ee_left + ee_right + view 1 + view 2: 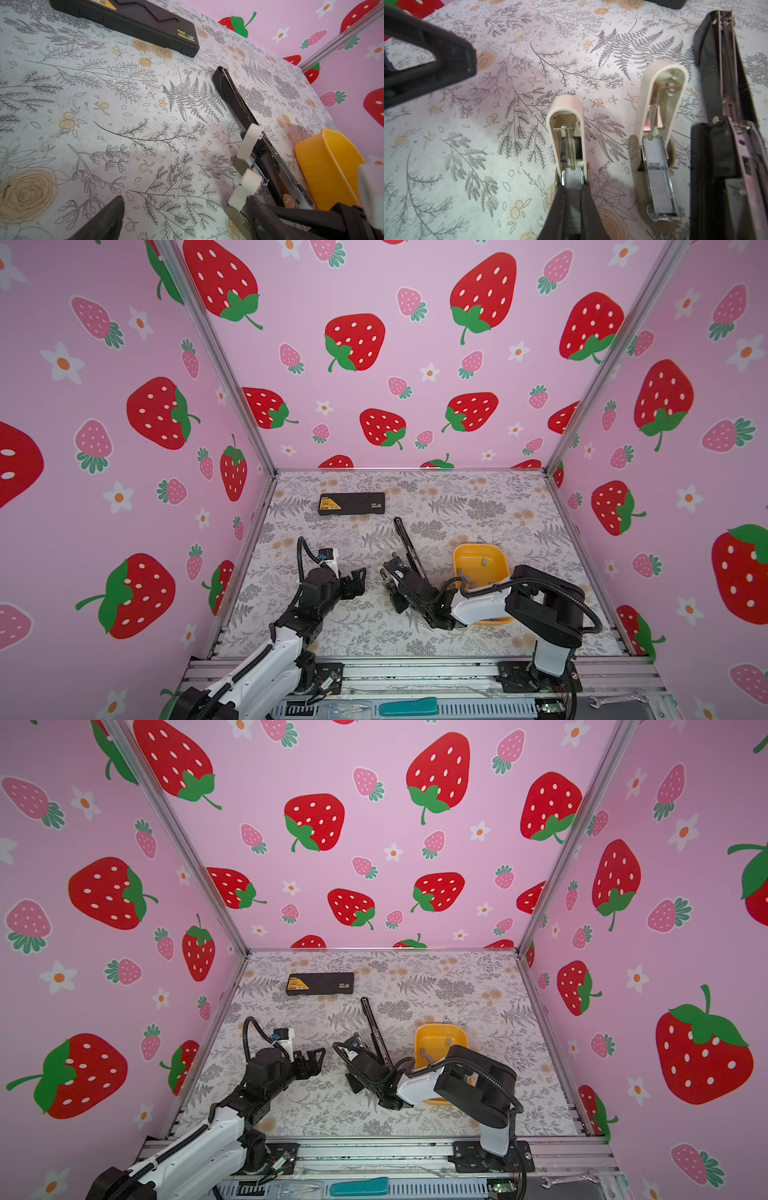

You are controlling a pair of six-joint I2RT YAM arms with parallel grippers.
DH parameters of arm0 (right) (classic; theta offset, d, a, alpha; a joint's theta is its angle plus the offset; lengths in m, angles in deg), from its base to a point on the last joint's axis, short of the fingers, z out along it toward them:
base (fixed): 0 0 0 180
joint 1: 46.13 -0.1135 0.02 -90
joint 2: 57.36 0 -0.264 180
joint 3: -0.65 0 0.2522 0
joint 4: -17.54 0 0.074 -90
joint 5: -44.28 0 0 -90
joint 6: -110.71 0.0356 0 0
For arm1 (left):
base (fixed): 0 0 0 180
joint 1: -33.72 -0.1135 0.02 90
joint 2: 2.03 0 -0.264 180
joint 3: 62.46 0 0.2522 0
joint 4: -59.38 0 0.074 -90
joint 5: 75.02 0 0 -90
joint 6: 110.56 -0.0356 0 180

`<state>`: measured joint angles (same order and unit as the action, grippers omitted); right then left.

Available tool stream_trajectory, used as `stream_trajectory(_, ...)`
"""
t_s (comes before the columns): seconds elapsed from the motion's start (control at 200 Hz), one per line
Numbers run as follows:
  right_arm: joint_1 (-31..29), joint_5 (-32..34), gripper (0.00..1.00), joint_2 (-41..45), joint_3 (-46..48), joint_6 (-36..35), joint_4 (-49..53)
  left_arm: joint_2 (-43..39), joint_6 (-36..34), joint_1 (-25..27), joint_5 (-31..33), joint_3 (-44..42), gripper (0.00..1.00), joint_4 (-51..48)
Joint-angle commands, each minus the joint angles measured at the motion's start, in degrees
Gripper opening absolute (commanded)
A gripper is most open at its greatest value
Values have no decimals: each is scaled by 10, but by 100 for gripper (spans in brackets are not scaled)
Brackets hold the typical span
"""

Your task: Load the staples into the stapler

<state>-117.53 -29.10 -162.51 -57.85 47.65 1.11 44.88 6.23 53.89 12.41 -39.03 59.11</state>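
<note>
Two small white staplers lie open on the floral mat. In the right wrist view my right gripper (572, 199) is shut on a grey strip of staples (572, 205), which sits in the channel of the nearer stapler (566, 133). The second white stapler (658, 145) beside it has a grey strip in its channel. More staples (484, 561) lie in the yellow bin (498, 556). My left gripper (358, 583) hovers open just left of the right gripper (388, 578), holding nothing. In the left wrist view both white staplers (248, 141) show past the left gripper (182, 218).
A long black stapler (409, 547) lies open right beside the white ones, between them and the yellow bin. A black case (351, 503) rests near the back left of the mat. Strawberry-print walls close in three sides.
</note>
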Motion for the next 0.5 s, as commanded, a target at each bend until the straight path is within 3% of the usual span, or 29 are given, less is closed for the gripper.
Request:
stream_trajectory(0.0, -1, -1, 5, -10, 4, 4, 2, 0, -5, 2, 5, 15, 93, 10)
stream_trajectory(0.495, -7, -21, 7, 16, 41, 16, 1, 5, -6, 3, 6, 17, 93, 8)
